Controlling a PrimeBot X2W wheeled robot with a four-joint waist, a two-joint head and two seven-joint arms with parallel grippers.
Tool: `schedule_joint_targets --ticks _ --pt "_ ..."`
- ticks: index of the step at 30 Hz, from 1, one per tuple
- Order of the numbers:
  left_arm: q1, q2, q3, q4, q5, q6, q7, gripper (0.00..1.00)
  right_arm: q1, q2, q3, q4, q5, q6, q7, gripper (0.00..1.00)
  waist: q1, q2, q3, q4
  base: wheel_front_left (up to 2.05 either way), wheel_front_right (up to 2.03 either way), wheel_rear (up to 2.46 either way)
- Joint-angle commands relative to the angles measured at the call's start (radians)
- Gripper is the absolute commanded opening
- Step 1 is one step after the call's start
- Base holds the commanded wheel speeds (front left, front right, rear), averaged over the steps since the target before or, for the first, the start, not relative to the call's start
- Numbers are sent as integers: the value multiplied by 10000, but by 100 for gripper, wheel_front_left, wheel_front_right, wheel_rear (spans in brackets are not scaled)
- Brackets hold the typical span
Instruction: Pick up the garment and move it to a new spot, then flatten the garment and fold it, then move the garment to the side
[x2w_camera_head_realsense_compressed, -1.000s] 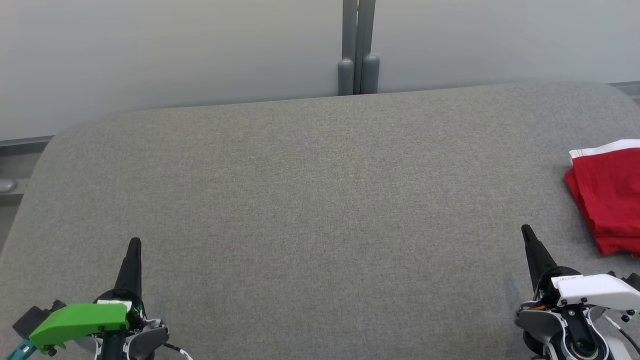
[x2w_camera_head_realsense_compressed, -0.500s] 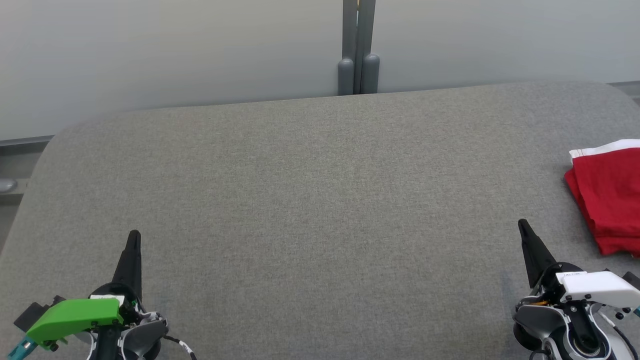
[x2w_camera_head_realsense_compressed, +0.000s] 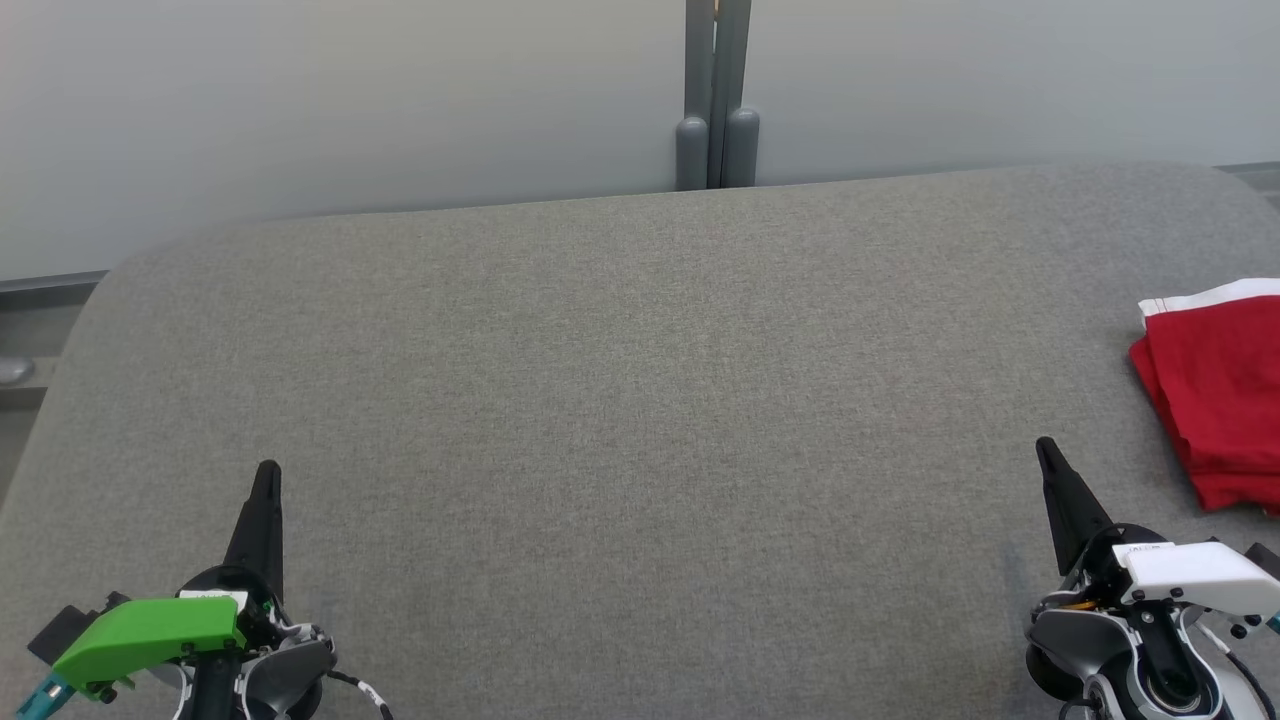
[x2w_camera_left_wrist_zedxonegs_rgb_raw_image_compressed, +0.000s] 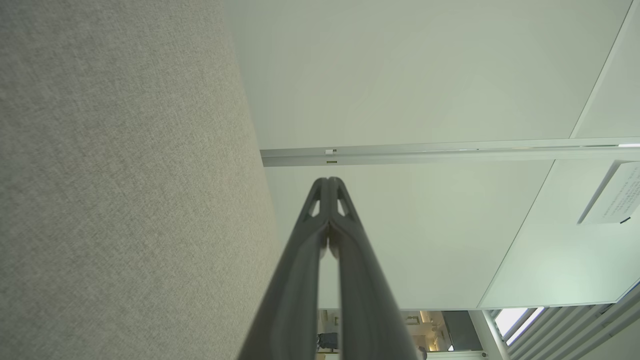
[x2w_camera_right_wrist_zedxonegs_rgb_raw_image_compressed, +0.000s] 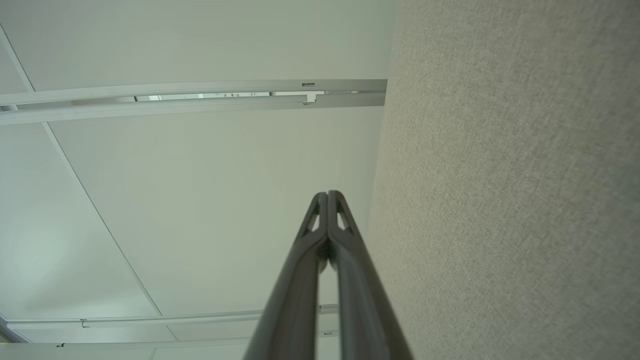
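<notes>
- Wide grey fabric-covered table (x2w_camera_head_realsense_compressed: 640, 400) takes up most of the head view, bare across its middle.
- Pale wall panel (x2w_camera_head_realsense_compressed: 300, 100) runs along the top of the frame.
- Red folded cloth garment with white band (x2w_camera_head_realsense_compressed: 1215, 390) lies at the right edge, mid-height, partly cut off by the frame.
- Left gripper with green housing (x2w_camera_head_realsense_compressed: 268, 472) sits lower left; fingers pressed together, holding nothing.
- Right gripper with white housing (x2w_camera_head_realsense_compressed: 1045, 450) sits lower right, near the garment but apart from it; fingers pressed together, holding nothing.
- Grey upright post (x2w_camera_head_realsense_compressed: 717, 95) stands top centre.
- Progress: the garment looks folded and set aside, so the task seems finished or nearly; nothing obvious is left.
- Counts: one table, one garment, two grippers, one post.
</notes>
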Motion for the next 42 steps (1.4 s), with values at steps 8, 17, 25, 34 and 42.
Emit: schedule_joint_targets --ticks 8,17,25,34,42 --pt "-121 -4 51 -6 9 -35 22 0 -107 -50 6 -36 73 5 49 0 0 -1 0 0 0 0 0" --pt "-121 -7 54 -7 12 -35 23 0 -107 -50 7 -36 73 5 48 0 0 -1 0 0 0 0 0" --pt "-122 -8 54 -7 15 -35 26 0 -106 -51 7 -36 74 5 48 0 0 -1 0 0 0 0 0" --pt "-122 -9 56 -7 18 -35 29 0 -106 -51 7 -36 74 4 48 0 0 -1 0 0 0 0 0" --pt "-122 -9 59 -7 20 -36 31 0 -106 -51 8 -36 74 4 48 0 0 -1 0 0 0 0 0"
